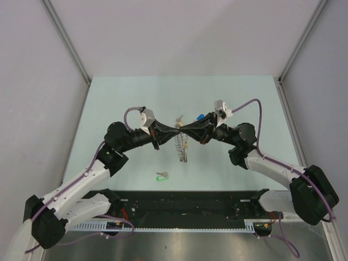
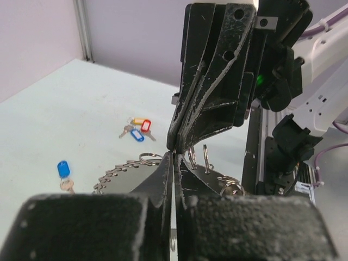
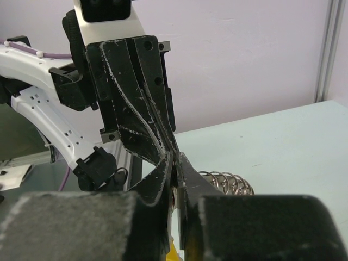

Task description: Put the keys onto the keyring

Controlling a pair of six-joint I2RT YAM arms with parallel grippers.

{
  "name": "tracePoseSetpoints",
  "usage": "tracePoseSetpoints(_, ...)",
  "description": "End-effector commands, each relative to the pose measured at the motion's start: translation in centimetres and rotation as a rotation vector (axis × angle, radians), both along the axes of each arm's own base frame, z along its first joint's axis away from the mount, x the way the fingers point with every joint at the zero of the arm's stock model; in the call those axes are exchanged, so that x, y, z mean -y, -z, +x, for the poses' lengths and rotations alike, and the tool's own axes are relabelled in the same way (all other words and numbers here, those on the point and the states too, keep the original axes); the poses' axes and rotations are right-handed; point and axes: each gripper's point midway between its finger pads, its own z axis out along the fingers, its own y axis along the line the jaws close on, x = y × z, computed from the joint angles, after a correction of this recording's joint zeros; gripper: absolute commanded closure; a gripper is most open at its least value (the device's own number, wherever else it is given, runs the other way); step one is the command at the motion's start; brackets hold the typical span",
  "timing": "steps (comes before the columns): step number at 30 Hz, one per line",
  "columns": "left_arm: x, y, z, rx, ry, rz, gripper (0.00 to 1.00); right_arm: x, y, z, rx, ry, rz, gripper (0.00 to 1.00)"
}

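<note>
Two arms meet tip to tip over the middle of the worktop point(image 1: 125, 98). The left gripper point(image 1: 175, 129) and right gripper point(image 1: 182, 129) both have their jaws closed; what they pinch cannot be made out. The keyring point(image 1: 182, 148) stretches from beneath the tips toward the near edge. A green-tagged key point(image 1: 162, 175) lies nearer that edge. A bunch of tagged keys point(image 2: 138, 128) and a blue-tagged key point(image 2: 63, 168) lie beyond the ring.
</note>
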Motion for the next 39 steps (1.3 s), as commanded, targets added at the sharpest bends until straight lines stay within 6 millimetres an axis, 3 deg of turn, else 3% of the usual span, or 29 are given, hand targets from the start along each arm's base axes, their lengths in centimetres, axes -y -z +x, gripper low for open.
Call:
tracePoseSetpoints(1,-0.8,-3.0,0.1,0.063,-0.041,0.041,1.00,0.6,-0.9,0.3,0.015,0.037,0.009,0.86)
tracePoseSetpoints(2,-1.3,-1.7,0.2,0.045,-0.059,0.112,1.00,0.7,-0.3,0.7,-0.001,0.054,-0.022,0.80)
tracePoseSetpoints(3,-1.8,-1.7,0.7,0.041,-0.093,0.143,1.00,1.1,-0.8,0.6,0.012,0.071,-0.025,0.71)
tracePoseSetpoints(4,-2.2,-3.0,0.9,0.059,-0.118,0.157,1.00,1.4,-0.7,1.0,0.007,0.097,-0.042,0.68)
tracePoseSetpoints(5,-2.7,-1.2,0.9,0.029,-0.128,0.252,1.00,1.4,0.9,1.5,-0.010,0.126,-0.118,0.65)
tracePoseSetpoints(6,-3.1,-1.0,1.1,0.019,-0.143,0.291,1.00,1.9,0.5,1.7,-0.002,0.157,-0.131,0.60)
tracePoseSetpoints(7,-3.6,-2.3,1.5,0.031,-0.178,0.310,1.00,2.0,0.4,1.8,0.007,0.173,-0.152,0.58)
tracePoseSetpoints(9,-4.4,-0.2,1.3,-0.030,-0.172,0.426,1.00,2.4,1.9,2.3,0.006,0.201,-0.235,0.57)
tracePoseSetpoints(10,-4.6,-1.0,1.3,-0.027,-0.177,0.437,1.00,2.5,1.7,2.3,0.010,0.204,-0.252,0.57)
tracePoseSetpoints(12,-5.0,0.7,0.8,-0.082,-0.155,0.522,1.00,2.4,2.7,2.3,0.019,0.189,-0.309,0.57)
tracePoseSetpoints(13,-5.1,0.2,0.6,-0.072,-0.143,0.535,0.99,2.2,2.8,2.4,0.021,0.179,-0.321,0.57)
tracePoseSetpoints(18,-5.6,2.6,-0.3,-0.159,-0.100,0.668,1.00,1.1,2.5,2.3,0.066,0.088,-0.353,0.60)
tracePoseSetpoints(26,-5.2,3.0,-1.1,-0.155,-0.050,0.704,1.00,-1.6,4.4,1.4,0.050,-0.092,-0.402,0.67)
tracePoseSetpoints(31,-4.8,3.3,-1.6,-0.148,-0.010,0.718,1.00,-3.2,4.8,-0.5,0.086,-0.201,-0.420,0.67)
tracePoseSetpoints(39,-4.4,3.4,-1.9,-0.145,0.014,0.719,1.00,-4.2,5.1,-1.7,0.106,-0.285,-0.420,0.71)
